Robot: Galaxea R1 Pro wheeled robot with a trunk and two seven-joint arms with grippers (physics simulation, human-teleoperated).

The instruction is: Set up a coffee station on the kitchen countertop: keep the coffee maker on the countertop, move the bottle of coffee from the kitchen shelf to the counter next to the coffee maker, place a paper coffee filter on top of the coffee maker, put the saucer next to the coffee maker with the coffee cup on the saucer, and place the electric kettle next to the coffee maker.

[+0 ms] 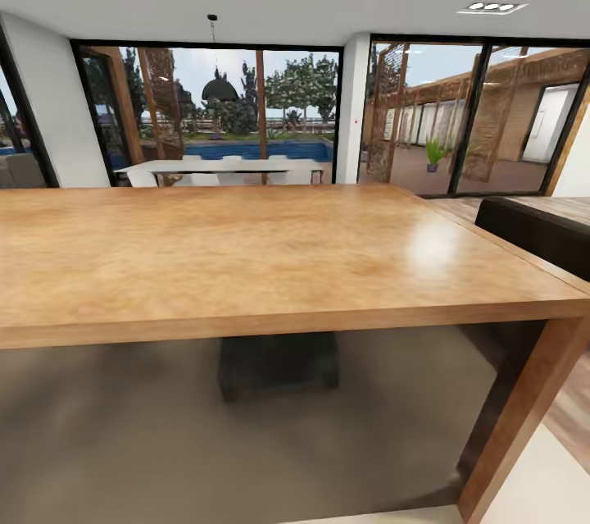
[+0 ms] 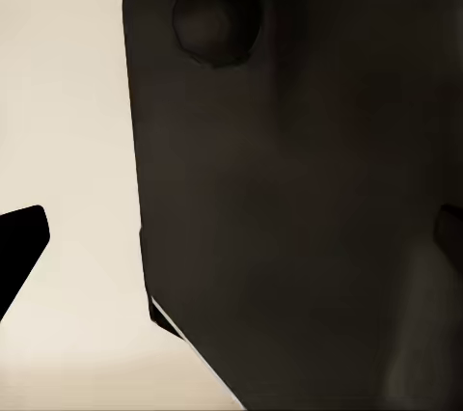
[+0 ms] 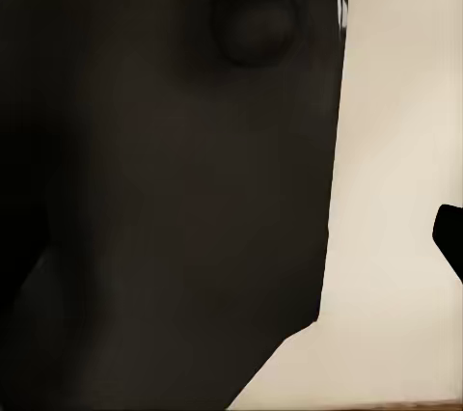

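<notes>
Broad wooden surface (image 1: 270, 253) in foreground, dark sofa (image 1: 533, 233) at right, white dining table (image 1: 221, 167) by glass wall beyond, pincer state on either arm cannot be told.

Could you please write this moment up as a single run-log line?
phase: in transit | head view: bare wooden table, glass doors, pool beyond | task items: unseen | grippers: state unclear

A wide wooden bench (image 1: 270, 262) spans the head view, its top smooth and glossy, with a thick front edge and a square leg (image 1: 524, 417) at the right corner. It stands on a grey rug (image 1: 164, 442) over the floor, with a dark block (image 1: 279, 364) beneath it.
</notes>
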